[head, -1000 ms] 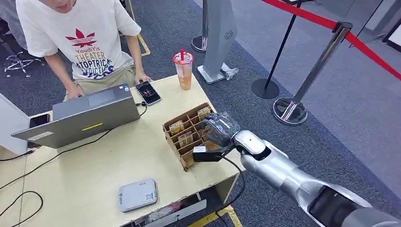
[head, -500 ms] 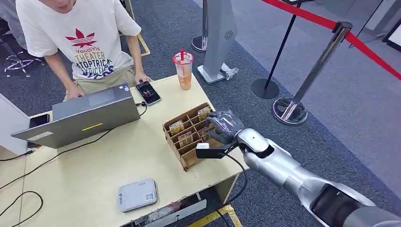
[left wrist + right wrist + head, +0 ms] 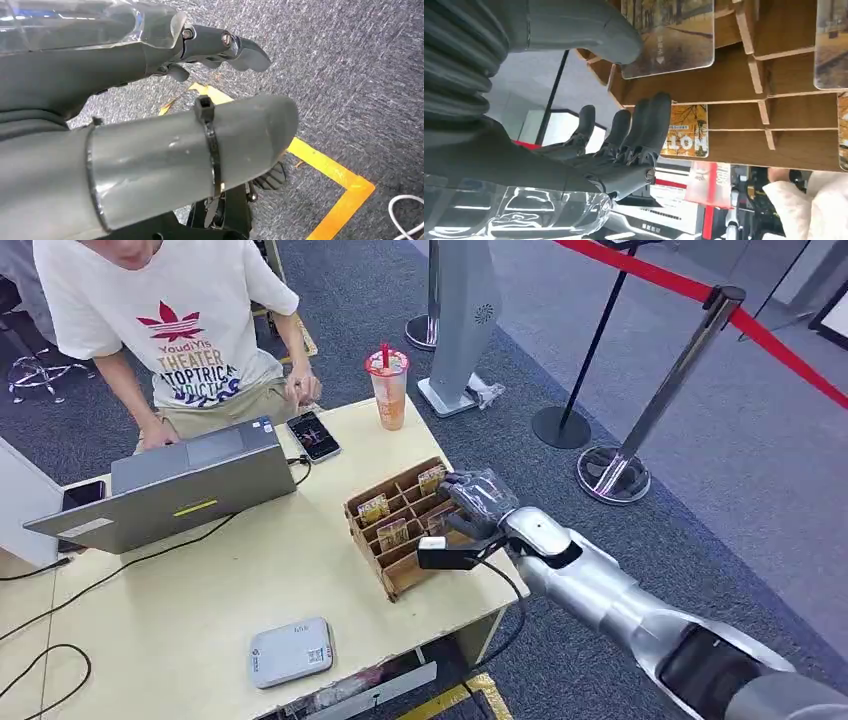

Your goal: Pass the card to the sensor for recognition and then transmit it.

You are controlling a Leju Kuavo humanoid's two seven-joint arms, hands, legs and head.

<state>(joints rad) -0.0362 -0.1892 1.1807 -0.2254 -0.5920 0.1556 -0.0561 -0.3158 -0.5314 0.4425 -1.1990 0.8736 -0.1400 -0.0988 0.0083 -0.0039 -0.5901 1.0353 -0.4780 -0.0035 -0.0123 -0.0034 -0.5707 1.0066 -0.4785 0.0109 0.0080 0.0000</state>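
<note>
Right hand (image 3: 478, 502): at the divided cardboard box (image 3: 400, 530) near the table's (image 3: 200, 610) right edge, fingers (image 3: 644, 125) extended beside cards (image 3: 686, 131), holding nothing. Left hand (image 3: 150, 65): fingers loosely apart, empty.

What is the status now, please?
Right hand open at the cardboard card rack, holding nothing. Cards sit in their slots. Left hand hangs over floor. Nothing blocks the rack.

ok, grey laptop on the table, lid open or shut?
Open. The grey laptop has its lid raised, its back towards the head camera, and the seated person rests a hand at its keyboard side.
</note>
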